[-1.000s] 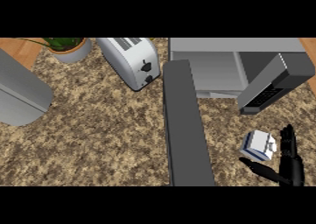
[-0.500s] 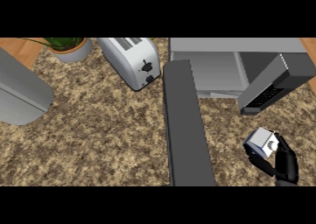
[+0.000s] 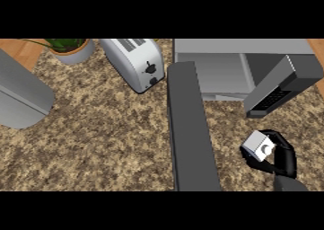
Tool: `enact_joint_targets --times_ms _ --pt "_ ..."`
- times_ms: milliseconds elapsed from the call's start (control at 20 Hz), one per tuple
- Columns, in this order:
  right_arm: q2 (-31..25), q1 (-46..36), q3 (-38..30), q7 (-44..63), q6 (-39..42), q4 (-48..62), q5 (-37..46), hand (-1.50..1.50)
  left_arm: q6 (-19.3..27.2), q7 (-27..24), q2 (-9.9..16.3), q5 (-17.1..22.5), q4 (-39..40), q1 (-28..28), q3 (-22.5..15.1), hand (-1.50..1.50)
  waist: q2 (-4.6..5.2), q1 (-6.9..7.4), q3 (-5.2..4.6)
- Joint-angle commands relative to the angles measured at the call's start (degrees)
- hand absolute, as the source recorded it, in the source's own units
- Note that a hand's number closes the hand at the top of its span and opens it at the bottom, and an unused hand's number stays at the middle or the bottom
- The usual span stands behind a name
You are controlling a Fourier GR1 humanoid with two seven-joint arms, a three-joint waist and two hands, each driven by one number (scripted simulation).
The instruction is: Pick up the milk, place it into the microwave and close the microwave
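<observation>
Milk [image 3: 259, 146] sits clasped in the right hand [image 3: 282, 158], fingers and thumb curled round it, above the counter [image 3: 104, 134]; microwave [image 3: 230, 67] stands open, door [image 3: 190, 130] swung out.

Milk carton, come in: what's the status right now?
Right hand curled round milk carton. Left hand out of view. Microwave door open, carton not inside. Nothing between them.

The right hand [image 3: 280, 155] curls round the milk carton [image 3: 258, 145], covering its lower and right sides. The potted plant [image 3: 70, 47] and the toaster [image 3: 136, 63] are cut off at the top. The microwave's [image 3: 217, 67] interior is partly screened by its open door [image 3: 283, 87].
</observation>
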Motion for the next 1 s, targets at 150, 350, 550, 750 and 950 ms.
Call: enact_joint_targets --times_ms 150,350,550,750,950 --pt "-2.2 -5.7 5.0 -3.2 8.8 1.8 3.6 1.50 1.1 2.4 1.0 1.0 0.1 -2.3 -0.4 -1.50 0.25 0.29 0.15" --pt "-0.9 -7.8 7.6 -1.9 14.5 1.2 3.9 1.50 0.0 2.0 -0.2 2.1 -2.5 0.7 0.4 -1.50 0.02 0.42 0.10" --pt "1.5 -7.2 9.6 0.0 17.2 -3.0 3.1 1.50 -1.5 -0.8 -0.3 1.3 -0.1 1.8 0.1 -1.50 -0.14 0.00 0.04" --pt "4.4 -5.1 12.5 6.5 11.5 -13.4 4.1 1.50 -3.8 -3.5 -0.3 3.0 2.4 3.6 4.0 -1.50 -0.25 -0.37 -0.02" --pt "5.1 -4.0 13.5 15.6 9.0 -23.7 3.6 1.50 -0.5 3.5 2.3 4.9 0.8 -1.8 4.6 -1.50 -0.23 -0.98 -0.01"
